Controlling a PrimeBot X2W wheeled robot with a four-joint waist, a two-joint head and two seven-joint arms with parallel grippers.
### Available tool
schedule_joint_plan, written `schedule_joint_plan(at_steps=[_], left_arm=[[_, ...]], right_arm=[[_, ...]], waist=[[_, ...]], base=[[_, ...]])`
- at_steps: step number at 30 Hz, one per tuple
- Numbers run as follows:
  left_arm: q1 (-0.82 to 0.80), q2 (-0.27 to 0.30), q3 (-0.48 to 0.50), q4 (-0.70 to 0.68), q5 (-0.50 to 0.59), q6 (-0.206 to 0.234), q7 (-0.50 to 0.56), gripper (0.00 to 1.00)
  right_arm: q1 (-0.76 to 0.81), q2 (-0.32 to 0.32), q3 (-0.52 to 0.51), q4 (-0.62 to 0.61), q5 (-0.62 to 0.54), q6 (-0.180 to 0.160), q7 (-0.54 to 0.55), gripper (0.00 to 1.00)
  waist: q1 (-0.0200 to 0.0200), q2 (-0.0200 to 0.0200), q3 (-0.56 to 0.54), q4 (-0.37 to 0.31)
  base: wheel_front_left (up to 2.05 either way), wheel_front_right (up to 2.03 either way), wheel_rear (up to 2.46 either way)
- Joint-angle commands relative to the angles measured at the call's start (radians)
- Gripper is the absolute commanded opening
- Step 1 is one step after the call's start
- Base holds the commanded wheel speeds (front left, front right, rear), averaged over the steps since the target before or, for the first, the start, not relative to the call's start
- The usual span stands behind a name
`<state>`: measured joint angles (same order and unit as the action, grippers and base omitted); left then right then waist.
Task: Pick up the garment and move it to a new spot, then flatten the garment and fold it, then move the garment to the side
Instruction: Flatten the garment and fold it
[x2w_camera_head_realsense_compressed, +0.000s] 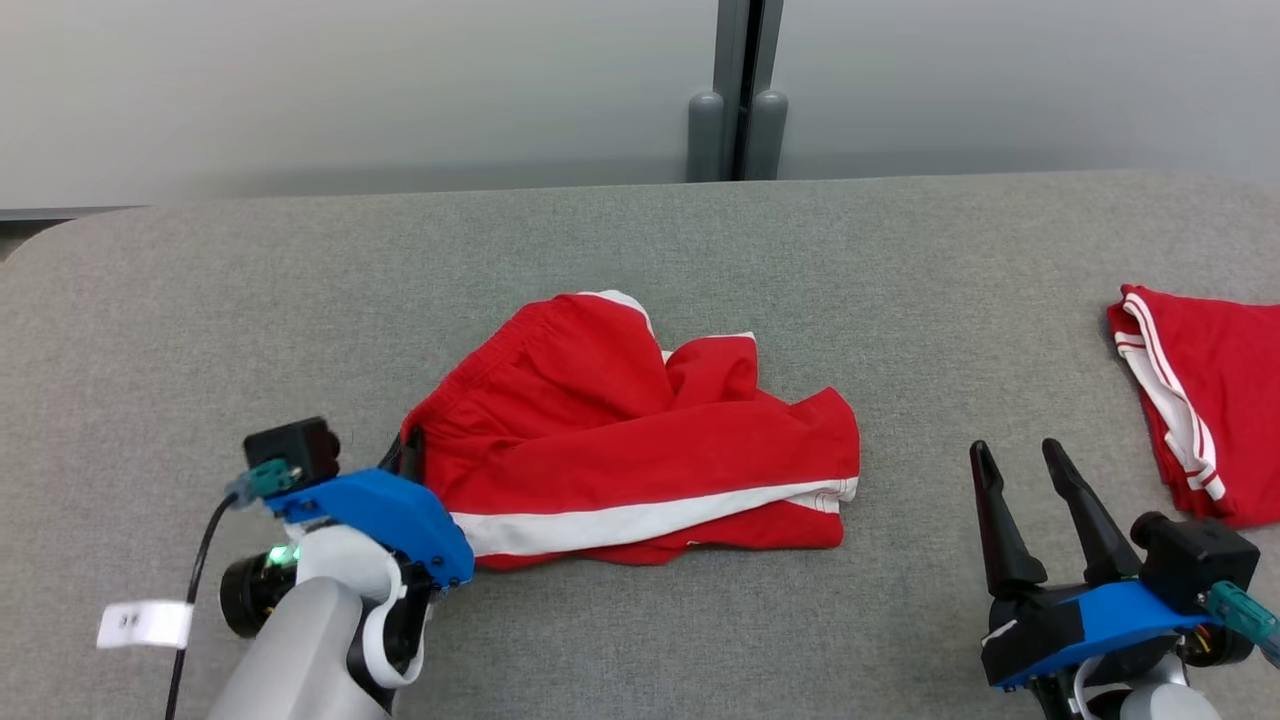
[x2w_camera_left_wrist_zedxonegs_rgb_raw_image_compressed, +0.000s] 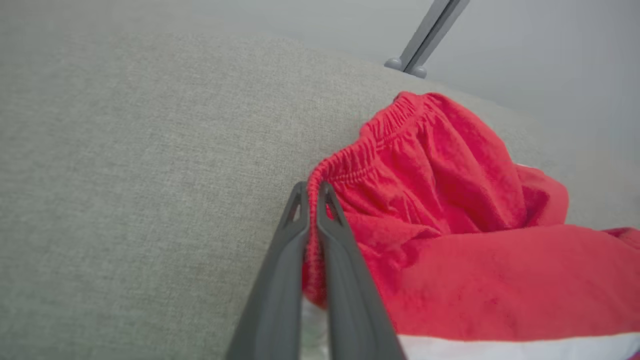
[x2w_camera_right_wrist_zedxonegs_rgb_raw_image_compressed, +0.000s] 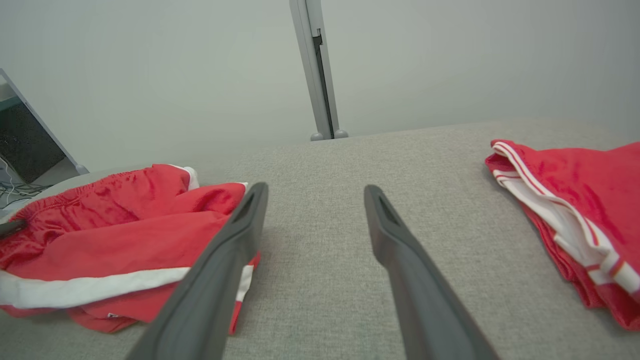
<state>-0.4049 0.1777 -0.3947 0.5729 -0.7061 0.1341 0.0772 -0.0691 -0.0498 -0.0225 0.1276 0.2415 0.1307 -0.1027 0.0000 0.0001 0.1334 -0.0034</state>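
The garment (x2w_camera_head_realsense_compressed: 640, 450) (red shorts with a white side stripe (x2w_camera_head_realsense_compressed: 640, 520)) lies crumpled near the middle of the grey padded table (x2w_camera_head_realsense_compressed: 640, 250), neither flattened nor folded. The left gripper (x2w_camera_left_wrist_zedxonegs_rgb_raw_image_compressed: 311, 192) is at the garment's left end, its two fingers closed on the gathered waistband (x2w_camera_left_wrist_zedxonegs_rgb_raw_image_compressed: 360, 150) — the left wrist view shows a ridge of red cloth pinched between them. The right gripper (x2w_camera_head_realsense_compressed: 1016, 448) stands over the table to the right of the garment, apart from it, with fingers spread wide and holding nothing. A second red garment (x2w_camera_head_realsense_compressed: 1210, 400), white-trimmed and folded, lies at the table's right edge — well apart from the first.
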Motion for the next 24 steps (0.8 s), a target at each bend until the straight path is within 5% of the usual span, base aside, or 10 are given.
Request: schedule_joint_plan(at_steps=[1,2,3,4,13,24], left_arm=[[0.020,-0.019,0.033,0.002,-0.042,-0.020,-0.037,0.00],[0.032,-0.035,0.054,0.001,-0.066,-0.046,-0.069,0.00],[0.041,-0.043,0.071,0.004,-0.086,-0.063,-0.102,0.60],[0.052,-0.047,0.088,0.012,-0.104,-0.078,-0.131,1.00],[0.118,-0.041,0.121,0.032,-0.130,-0.202,-0.291,1.00],[0.185,0.024,0.149,-0.118,0.038,-0.218,-0.343,1.00]], right_arm=[[-0.009,-0.001,0.000,0.002,0.003,0.000,-0.003,1.00],[-0.010,-0.001,0.000,0.002,0.002,0.000,-0.001,1.00],[-0.009,-0.002,0.000,0.002,0.002,0.000,0.000,1.00],[-0.009,-0.002,-0.001,0.002,0.001,0.000,0.001,1.00],[0.011,-0.001,-0.013,-0.006,-0.007,0.000,0.014,1.00],[0.037,-0.002,-0.033,-0.019,-0.007,0.000,0.025,1.00]], waist=[[0.0000,-0.0001,-0.002,0.004],[0.0000,-0.0001,-0.003,0.007],[0.0000,-0.0001,-0.005,0.009],[0.0000,-0.0001,-0.007,0.012],[0.0000,-0.0001,-0.038,0.033],[0.0000,-0.0001,-0.075,0.057]], base=[[0.00,0.00,0.00],[0.00,0.00,0.00],[0.00,0.00,0.00],[0.00,0.00,0.00],[0.00,0.00,0.00],[0.00,0.00,0.00]])
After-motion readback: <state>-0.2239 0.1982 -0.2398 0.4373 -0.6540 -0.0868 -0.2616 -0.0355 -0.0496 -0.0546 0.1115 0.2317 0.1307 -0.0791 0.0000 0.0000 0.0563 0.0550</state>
